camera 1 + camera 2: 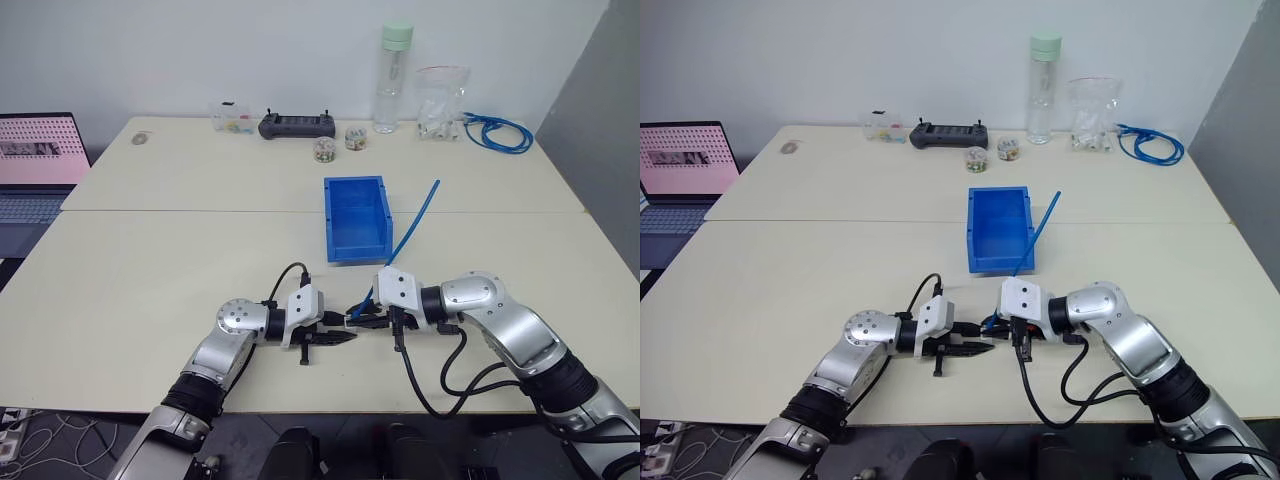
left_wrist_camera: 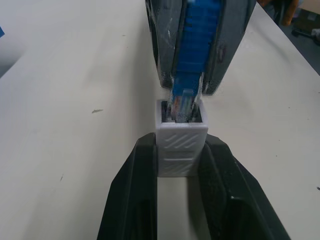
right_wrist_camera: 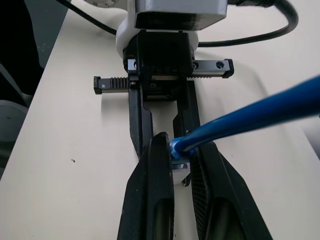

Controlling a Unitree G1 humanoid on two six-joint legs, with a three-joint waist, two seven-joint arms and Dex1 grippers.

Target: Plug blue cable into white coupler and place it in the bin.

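Your coupler (image 2: pixel 181 142), pinched in the left claw (image 1: pixel 338 337), opens rightward, square to the cable (image 1: pixel 412 225) plug pinched in the right claw (image 1: pixel 362 316). The plug tip sits at its mouth, axes aligned; the cable trails far-right past the bin (image 1: pixel 357 217). Both hover above the near tabletop (image 1: pixel 150 260).

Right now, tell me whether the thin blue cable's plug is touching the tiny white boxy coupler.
Touching. The left wrist view shows the blue cable plug sitting inside the open mouth of the white coupler, held between the left gripper fingers.
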